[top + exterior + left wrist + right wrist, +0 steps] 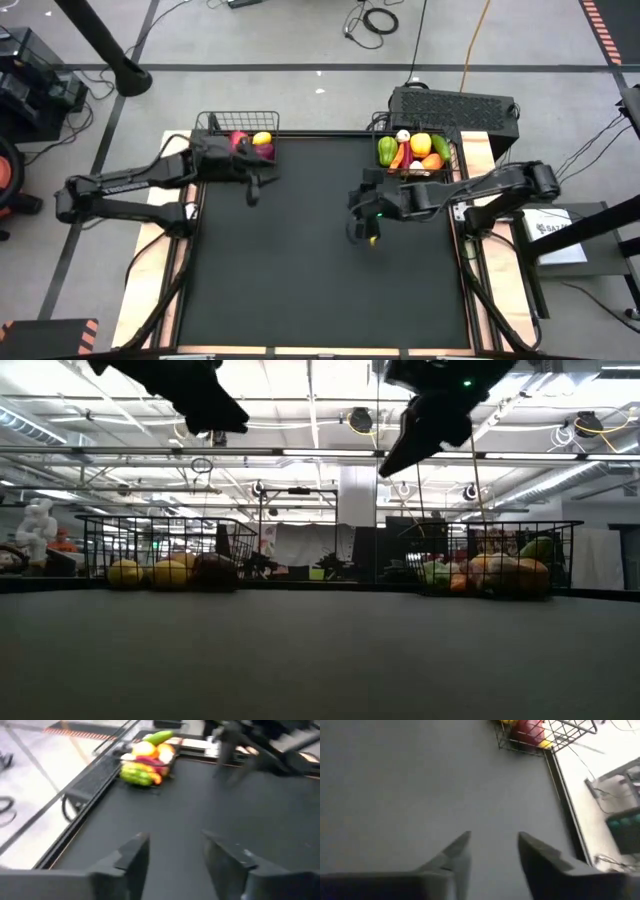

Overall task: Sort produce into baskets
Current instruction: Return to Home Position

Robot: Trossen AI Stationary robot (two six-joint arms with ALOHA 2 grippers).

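Two black wire baskets stand at the mat's far edge. The left basket holds produce: yellow lemons and a red apple. Green, orange, yellow and white produce fills the right basket. My left gripper hangs open above the mat, just near of the left basket, with nothing between its fingers. Above the mat's middle right, near of the right basket, my right gripper is also open with nothing between its fingers. In the low view both grippers sit well above the mat.
A black perforated box stands behind the right basket. Wooden frame strips border the black mat, whose near half is bare. Cables and stands lie on the floor beyond the table.
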